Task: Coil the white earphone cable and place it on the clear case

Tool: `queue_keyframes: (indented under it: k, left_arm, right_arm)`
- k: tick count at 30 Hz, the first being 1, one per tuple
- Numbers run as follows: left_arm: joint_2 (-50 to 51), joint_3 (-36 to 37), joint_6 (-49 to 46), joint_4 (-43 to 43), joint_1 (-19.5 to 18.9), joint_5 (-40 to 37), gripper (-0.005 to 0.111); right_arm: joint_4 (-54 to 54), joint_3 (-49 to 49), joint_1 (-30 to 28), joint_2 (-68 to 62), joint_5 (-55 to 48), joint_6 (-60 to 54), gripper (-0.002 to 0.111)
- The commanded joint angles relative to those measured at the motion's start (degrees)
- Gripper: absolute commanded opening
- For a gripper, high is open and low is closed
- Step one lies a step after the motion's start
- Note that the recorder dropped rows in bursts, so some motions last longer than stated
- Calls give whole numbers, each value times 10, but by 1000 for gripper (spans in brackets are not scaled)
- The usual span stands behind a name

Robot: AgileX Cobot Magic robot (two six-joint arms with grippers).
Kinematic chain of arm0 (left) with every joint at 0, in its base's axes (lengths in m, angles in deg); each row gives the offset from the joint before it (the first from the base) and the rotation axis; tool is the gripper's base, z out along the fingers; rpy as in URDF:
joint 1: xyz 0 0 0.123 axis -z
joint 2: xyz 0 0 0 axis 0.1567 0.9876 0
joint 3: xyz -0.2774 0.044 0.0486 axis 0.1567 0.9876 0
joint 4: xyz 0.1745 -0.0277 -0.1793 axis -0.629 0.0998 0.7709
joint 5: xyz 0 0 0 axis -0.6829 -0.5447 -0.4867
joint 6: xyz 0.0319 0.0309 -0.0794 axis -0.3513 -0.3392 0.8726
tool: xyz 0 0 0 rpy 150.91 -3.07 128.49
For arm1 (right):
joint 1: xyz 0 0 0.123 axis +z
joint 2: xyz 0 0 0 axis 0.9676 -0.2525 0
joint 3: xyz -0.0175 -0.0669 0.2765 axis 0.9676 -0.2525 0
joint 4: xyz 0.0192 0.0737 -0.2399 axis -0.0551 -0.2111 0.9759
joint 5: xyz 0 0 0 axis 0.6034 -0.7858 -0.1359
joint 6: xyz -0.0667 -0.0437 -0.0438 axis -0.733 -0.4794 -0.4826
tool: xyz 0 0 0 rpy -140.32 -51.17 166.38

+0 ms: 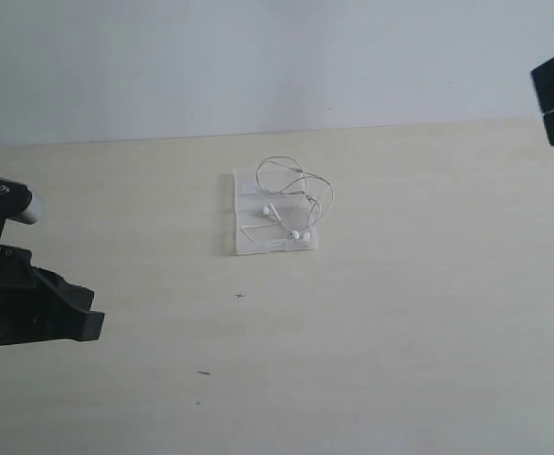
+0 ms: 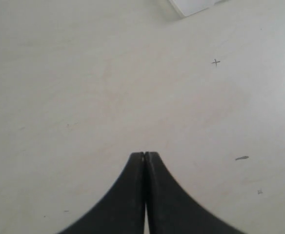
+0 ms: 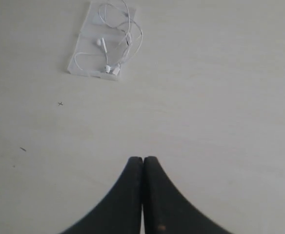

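Both my grippers are pinched together w/ nothing in them: L gripper (image 2: 145, 155) & R gripper (image 3: 143, 159). White earphone cable (image 1: 294, 201) lies in loose loops on the clear case (image 1: 249, 194), well out ahead of both, approx between them. Risk: the thin, springy wire could unwind & slip off the slick flat plastic, esp. as one loop pokes past the case edge. The case looks light, so a bump could skid it on the smooth table (image 1: 400, 332). Buds are small, rounded, glossy.
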Motion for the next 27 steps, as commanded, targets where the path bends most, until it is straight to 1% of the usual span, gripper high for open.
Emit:
queue_keyframes:
  k: [1, 4, 7, 8, 9, 14, 17, 20, 23, 27]
  left_arm:
    - [4, 2, -1, 1, 2, -7, 0]
    - [4, 2, -1, 1, 2, -7, 0]
    - [4, 2, -1, 1, 2, -7, 0]
    - [4, 2, -1, 1, 2, -7, 0]
    - [4, 2, -1, 1, 2, -7, 0]
    - [4, 2, -1, 1, 2, -7, 0]
    - [4, 2, -1, 1, 2, -7, 0]
    - [4, 2, -1, 1, 2, -7, 0]
    - [4, 2, -1, 1, 2, -7, 0]
    - [4, 2, -1, 1, 2, -7, 0]
  right_arm:
    - [-2, -1, 0, 48, 1, -5, 0]
    - [10, -1, -7, 89, 35, -7, 0]
    - [10, -36, -45, 151, 143, -17, 0]
    - [10, -63, -67, 176, 186, -24, 0]
    - [10, -97, -89, 200, 251, -36, 0]
    - [9, -281, -183, 308, 426, -36, 0]
    - [13, -385, -224, 363, 465, -36, 0]
    - [15, -456, -246, 403, 494, -36, 0]
    - [15, -502, -246, 425, 495, -66, 0]
    - [14, -534, -246, 433, 495, -91, 0]
